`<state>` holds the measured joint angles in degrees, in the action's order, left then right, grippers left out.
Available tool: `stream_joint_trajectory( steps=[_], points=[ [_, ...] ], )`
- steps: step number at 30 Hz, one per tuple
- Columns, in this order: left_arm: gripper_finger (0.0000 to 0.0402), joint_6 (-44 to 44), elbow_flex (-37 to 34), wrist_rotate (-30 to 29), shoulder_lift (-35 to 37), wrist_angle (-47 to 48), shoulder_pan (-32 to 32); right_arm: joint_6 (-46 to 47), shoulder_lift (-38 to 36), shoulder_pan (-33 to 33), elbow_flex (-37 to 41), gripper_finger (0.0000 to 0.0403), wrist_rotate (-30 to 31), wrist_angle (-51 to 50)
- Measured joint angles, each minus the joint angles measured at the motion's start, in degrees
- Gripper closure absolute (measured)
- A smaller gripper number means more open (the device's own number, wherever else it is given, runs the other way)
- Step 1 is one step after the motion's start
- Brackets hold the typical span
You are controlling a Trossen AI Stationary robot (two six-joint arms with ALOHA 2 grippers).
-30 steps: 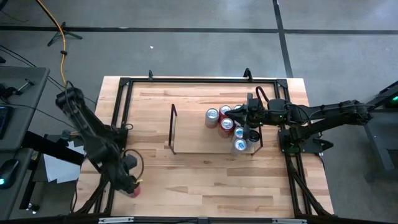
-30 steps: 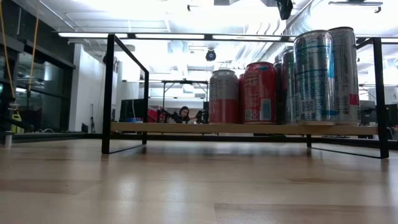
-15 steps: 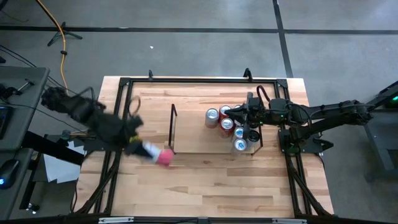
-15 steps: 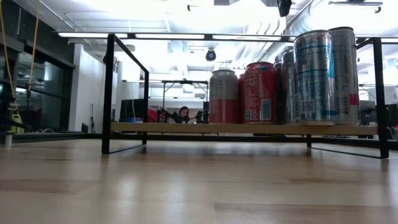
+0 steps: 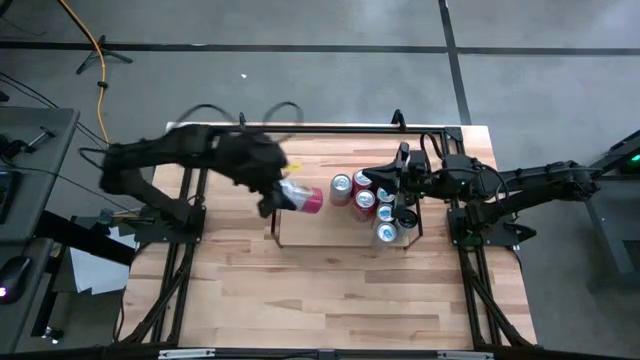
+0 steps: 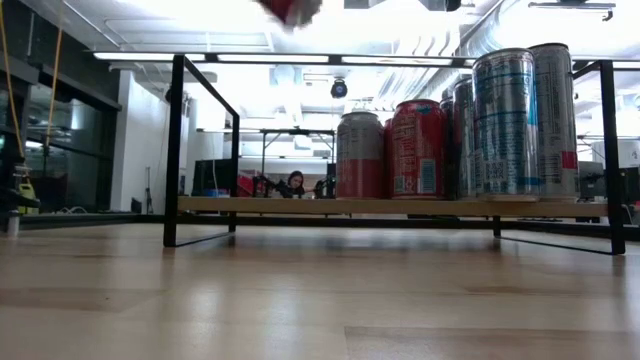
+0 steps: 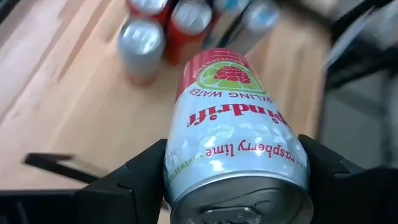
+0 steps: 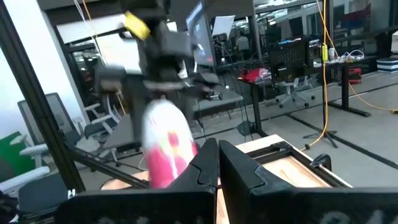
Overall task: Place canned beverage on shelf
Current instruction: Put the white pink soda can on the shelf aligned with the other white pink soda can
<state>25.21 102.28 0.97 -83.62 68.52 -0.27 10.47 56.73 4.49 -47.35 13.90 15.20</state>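
L tool [image 5: 283, 192] clamped on can [image 5: 303, 198], arm stretched over shelf [image 5: 279, 208] – R tool [image 5: 400, 187] closed.

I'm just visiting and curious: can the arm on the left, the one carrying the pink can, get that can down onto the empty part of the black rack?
Probably yes. The left gripper holds the pink can above the shelf, whose near end looks bare; the standing cans and the right gripper crowd the far end only.
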Motion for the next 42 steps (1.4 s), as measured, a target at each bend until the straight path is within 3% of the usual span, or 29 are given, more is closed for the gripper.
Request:
stream_joint_trajectory(
  steps=[7, 15, 30, 42],
  points=[
    [0.0172, -9.4, 2.7, -0.5, -12.6, 5.5, 3.0, 2.5, 0.0, 0.0, 0.0, 0.0402, 0.0, 0.0],
    [0.0164, -13.0, 2.7, -1.7, -21.0, 10.9, 4.2, 2.5, 0.0, 0.0, 0.0, 0.0402, -0.1, 0.0],
    [0.0161, -17.5, 2.8, -1.7, -28.9, 14.5, 4.4, 2.1, 0.0, 0.0, 0.0, 0.0402, 2.1, -1.2],
    [0.0160, -15.6, 2.8, -1.7, -29.5, 14.2, 4.4, 1.5, 0.0, 0.0, 0.0, 0.0402, 2.2, -2.5]
  ],
)
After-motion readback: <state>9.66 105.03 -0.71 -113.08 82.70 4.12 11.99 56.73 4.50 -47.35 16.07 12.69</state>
